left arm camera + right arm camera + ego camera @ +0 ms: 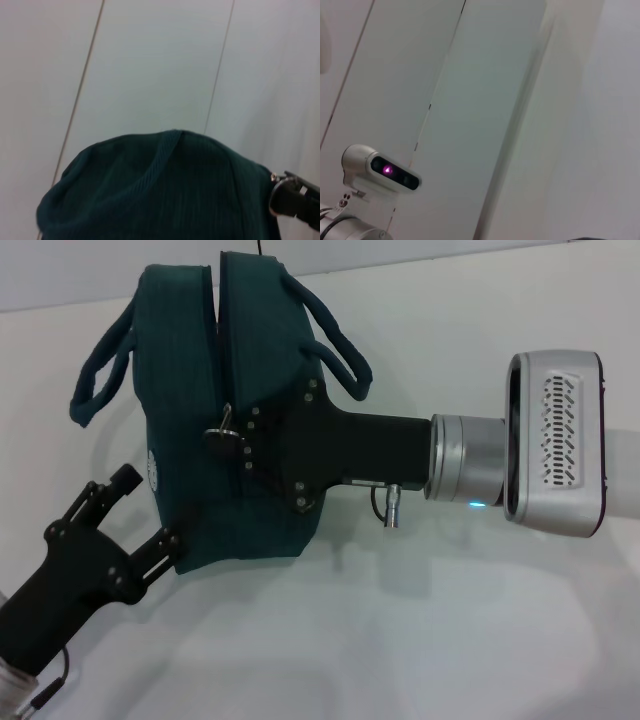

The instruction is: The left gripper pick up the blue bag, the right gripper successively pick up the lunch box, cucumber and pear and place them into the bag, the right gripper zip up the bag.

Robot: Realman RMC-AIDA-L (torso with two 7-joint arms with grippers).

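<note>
The blue bag [215, 410] stands on the table, and its two handles [100, 370] stick out. My left gripper [150, 510] comes up from the lower left and is open beside the bag's lower corner. My right gripper [240, 437] reaches in from the right across the bag's face, shut on the zipper pull [222, 427]. The zip seam runs from there to the bag's top edge and looks open. In the left wrist view the bag's ribbed fabric [160, 190] fills the lower part. The lunch box, cucumber and pear are out of view.
A white table surface [430, 640] lies under the bag and both arms. The right arm's silver wrist housing [555, 445] sits at the right. The right wrist view shows pale wall panels and the left arm's wrist camera [390, 172].
</note>
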